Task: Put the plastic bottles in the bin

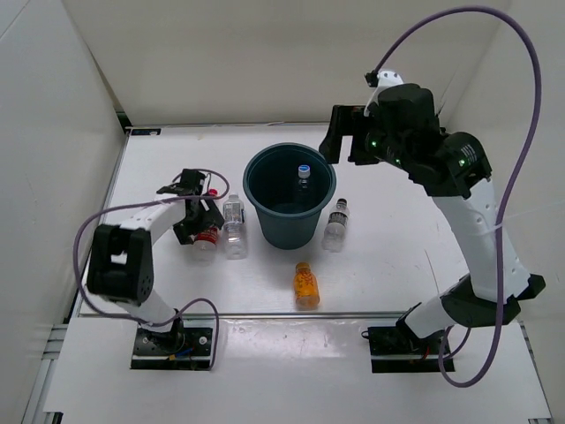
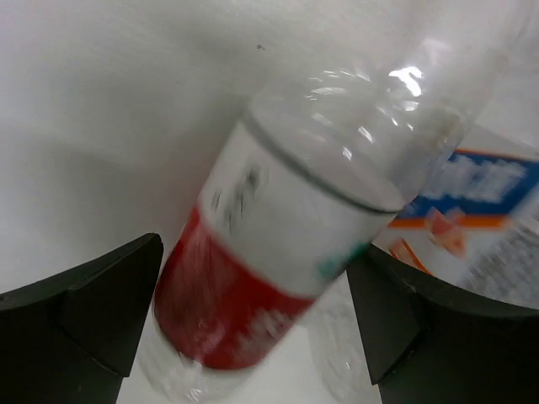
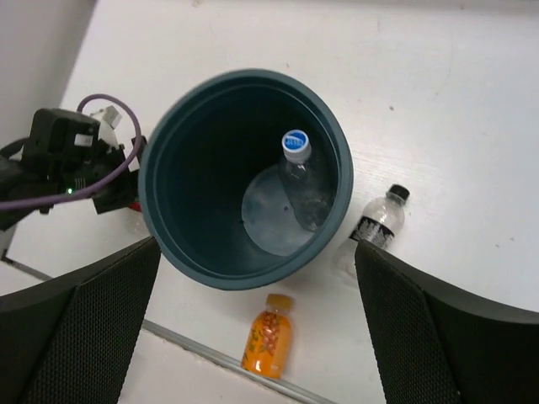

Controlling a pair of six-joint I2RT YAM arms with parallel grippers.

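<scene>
Plastic bottles, five in view. Blue-capped bottle (image 3: 296,181): inside bin (image 3: 153,198), cap up, leaning against inner wall on the side nearest the black-capped bottle (image 1: 335,223). Black-capped bottle: lying on surface (image 1: 397,256) just right of bin, dark label, cap pointing away from arm bases. Orange bottle (image 1: 306,284): lying on surface in front of bin, apart from it, close to front edge. White-capped bottle (image 1: 233,227): clear, lying left of bin, just beside red-label bottle (image 2: 244,261).

Red-label bottle: on surface left of bin, partly covered by left gripper (image 1: 199,219) in top view, red cap showing past it. Blurred in left wrist view; label text unreadable, lower end cut off by frame. Blue-and-orange label of neighbouring bottle visible at right, cut off by frame edge and right finger.

Left gripper fingers (image 2: 93,311): apart, one on each side of red-label bottle, not clamped. Contact with bottle: hard to judge through blur.

Right gripper (image 1: 334,150): raised above far-right rim of bin. Fingers (image 3: 438,337): apart, nothing between them; only dark inner faces in right wrist view, outer parts cut off at lower corners.
</scene>
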